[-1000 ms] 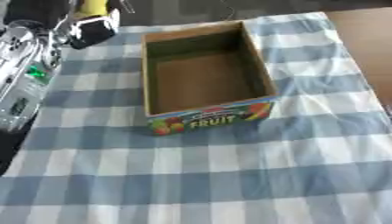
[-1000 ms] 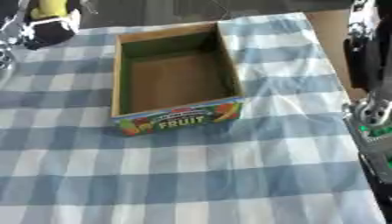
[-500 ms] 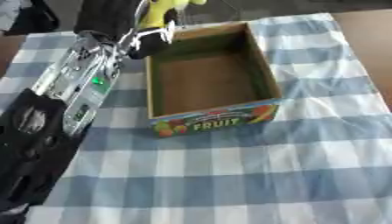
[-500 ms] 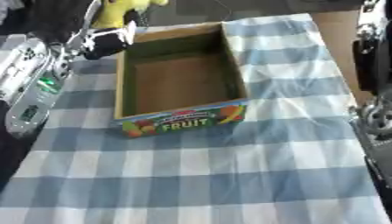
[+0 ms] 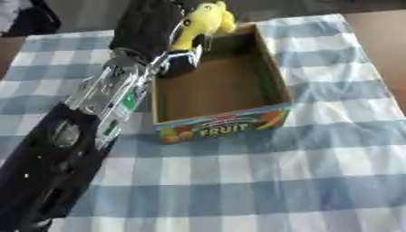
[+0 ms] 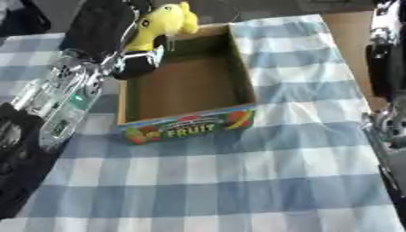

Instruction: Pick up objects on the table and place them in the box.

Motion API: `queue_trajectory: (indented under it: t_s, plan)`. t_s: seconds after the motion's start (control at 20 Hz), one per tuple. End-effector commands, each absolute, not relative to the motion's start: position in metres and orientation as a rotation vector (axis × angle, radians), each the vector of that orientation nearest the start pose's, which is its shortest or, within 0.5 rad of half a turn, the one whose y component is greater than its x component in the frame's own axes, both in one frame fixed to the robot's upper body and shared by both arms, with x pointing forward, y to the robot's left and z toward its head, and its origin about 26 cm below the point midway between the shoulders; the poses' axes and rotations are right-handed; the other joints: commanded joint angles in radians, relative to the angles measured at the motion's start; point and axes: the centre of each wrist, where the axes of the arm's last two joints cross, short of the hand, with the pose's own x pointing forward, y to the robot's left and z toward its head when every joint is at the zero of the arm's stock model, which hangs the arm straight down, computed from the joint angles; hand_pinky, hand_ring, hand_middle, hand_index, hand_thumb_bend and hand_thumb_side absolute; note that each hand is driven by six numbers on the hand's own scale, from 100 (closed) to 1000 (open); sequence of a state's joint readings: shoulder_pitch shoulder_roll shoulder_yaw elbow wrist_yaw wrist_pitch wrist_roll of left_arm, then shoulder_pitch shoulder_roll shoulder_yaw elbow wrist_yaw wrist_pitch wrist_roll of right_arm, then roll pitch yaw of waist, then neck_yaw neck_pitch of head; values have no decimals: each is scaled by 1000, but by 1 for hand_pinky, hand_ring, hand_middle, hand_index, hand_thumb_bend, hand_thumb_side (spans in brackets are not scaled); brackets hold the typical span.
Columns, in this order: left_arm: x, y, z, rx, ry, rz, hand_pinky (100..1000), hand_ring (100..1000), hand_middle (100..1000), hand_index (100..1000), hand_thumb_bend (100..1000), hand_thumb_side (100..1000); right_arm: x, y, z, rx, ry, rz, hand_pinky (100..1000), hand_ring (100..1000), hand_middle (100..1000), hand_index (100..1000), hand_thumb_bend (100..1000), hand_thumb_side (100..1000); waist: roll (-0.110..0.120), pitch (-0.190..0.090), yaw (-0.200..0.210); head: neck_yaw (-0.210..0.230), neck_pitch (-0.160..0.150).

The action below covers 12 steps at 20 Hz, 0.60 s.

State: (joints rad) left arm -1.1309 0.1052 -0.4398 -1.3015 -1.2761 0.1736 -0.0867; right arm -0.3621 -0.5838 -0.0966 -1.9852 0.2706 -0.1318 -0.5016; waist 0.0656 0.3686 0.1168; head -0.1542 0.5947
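An open cardboard box (image 5: 224, 128) with a "FRUIT" label on its front wall stands on the blue-and-white checked cloth; its inside is bare brown. My left hand (image 5: 151, 27) hangs over the box's far left corner, shut on a yellow soft toy (image 5: 202, 22) that sticks out to the right above the far rim. The left forearm runs down to the lower left corner. In the right eye view the same yellow toy (image 6: 162, 23) shows above the box's back edge. Only my right arm's black and silver parts (image 6: 386, 68) show, at the right edge; the hand itself is partly in view.
The checked cloth (image 5: 262, 181) covers most of the table, with brown tabletop (image 5: 380, 41) bare at the far right. A dark shape (image 5: 31, 20) lies beyond the cloth at the far left.
My left arm has swung right and forward, carrying the yellow toy from the far left of the cloth to above the box's far left corner. The camera view has hardly changed.
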Motion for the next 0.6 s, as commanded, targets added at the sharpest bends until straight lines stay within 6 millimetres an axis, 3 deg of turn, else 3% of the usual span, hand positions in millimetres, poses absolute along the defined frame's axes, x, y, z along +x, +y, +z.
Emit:
queue_trajectory:
  t_s: [0.05, 0.25, 0.6]
  plan:
    - [398, 21, 288, -1664, 2370, 1681, 457, 475, 395, 422, 100, 313, 296, -310, 264, 1175, 3276, -177, 763, 728, 774, 910, 100, 943, -6, -18, -4, -5, -10]
    - [401, 18, 281, -1652, 2271, 1758, 482, 500, 421, 476, 100, 306, 297, -310, 264, 1169, 3279, -176, 763, 728, 773, 910, 100, 942, -7, -16, -8, -4, -11]
    - [404, 16, 275, -1604, 2109, 1986, 591, 618, 534, 685, 100, 280, 297, -310, 264, 1170, 3278, -167, 763, 728, 772, 910, 100, 941, -5, -17, -11, -4, 0]
